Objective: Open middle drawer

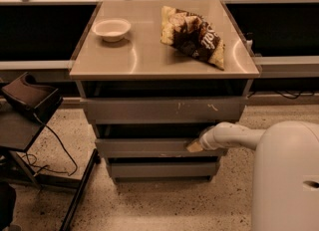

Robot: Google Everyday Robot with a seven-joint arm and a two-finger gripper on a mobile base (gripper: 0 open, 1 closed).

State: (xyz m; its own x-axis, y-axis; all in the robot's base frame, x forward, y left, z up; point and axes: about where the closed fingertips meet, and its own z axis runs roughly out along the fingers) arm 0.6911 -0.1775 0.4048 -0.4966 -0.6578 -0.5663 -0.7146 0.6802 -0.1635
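Note:
The middle drawer [149, 148] is a wide, shallow grey front, second from the top in the metal cabinet. It stands a little forward, with a dark gap above it. My gripper [195, 146] reaches in from the right on a white arm [234, 136]. Its tan tip is against the right part of the drawer's front, near the top edge. The taller top drawer [164, 110] with white scratch marks is above. The narrow bottom drawer [162, 169] is below.
A white bowl [111, 28] and a chip bag [194, 36] lie on the cabinet top [149, 60]. A dark chair or stand [27, 105] with cables is on the left. My white body [286, 175] fills the lower right. The floor is speckled.

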